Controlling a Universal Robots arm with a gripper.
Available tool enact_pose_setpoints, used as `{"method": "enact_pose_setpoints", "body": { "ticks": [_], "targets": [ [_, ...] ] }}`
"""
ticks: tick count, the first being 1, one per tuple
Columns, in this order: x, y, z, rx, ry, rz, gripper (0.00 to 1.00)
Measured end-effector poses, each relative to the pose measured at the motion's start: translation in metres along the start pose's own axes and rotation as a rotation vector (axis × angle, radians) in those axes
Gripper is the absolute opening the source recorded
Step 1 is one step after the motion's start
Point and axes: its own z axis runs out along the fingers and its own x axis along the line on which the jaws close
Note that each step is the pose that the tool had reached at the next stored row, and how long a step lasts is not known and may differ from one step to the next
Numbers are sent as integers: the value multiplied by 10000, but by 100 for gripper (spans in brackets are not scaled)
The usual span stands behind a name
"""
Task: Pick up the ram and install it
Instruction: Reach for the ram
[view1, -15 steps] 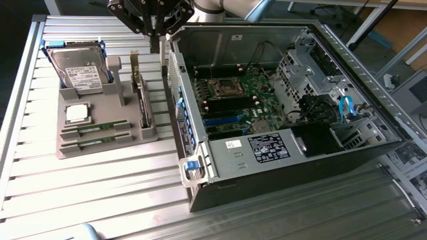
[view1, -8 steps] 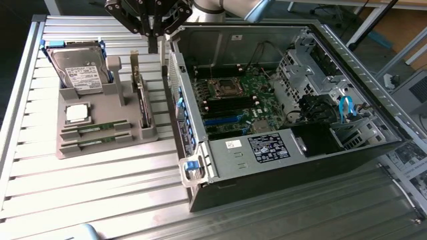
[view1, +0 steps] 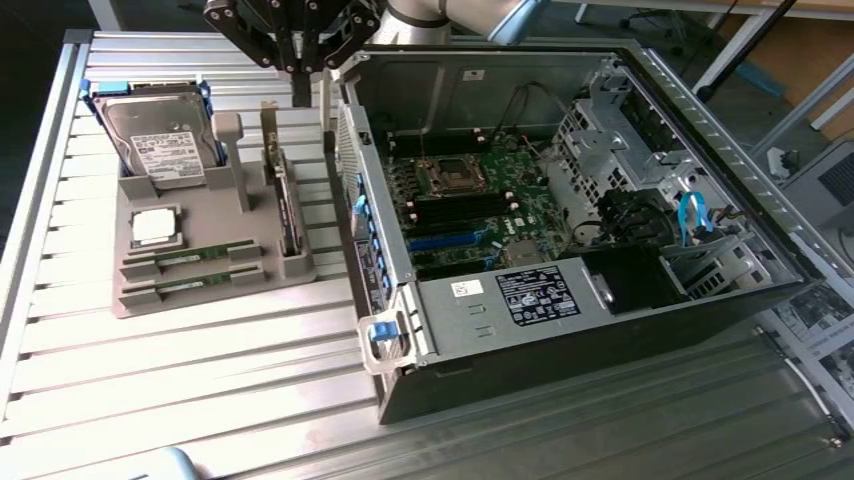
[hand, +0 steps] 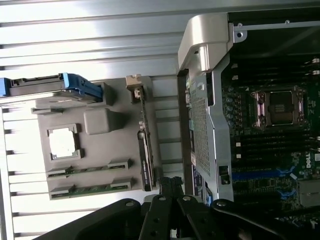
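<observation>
ribbed metal table (view1: 187, 370) lay beneath everything. we saw the gripper (view1: 302, 90) closed tight and empty, poised near the edge of the open computer case (view1: 667, 300). one ram stick (view1: 203, 254) and its twin (view1: 207, 281) lay side by side in the grey tray (view1: 140, 298), apart from the gripper.
</observation>
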Motion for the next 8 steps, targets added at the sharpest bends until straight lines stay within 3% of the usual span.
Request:
{"method": "enact_pose_setpoints", "body": {
  "ticks": [8],
  "targets": [
    [54,-4,-2,7,0,0,11]
  ]
}}
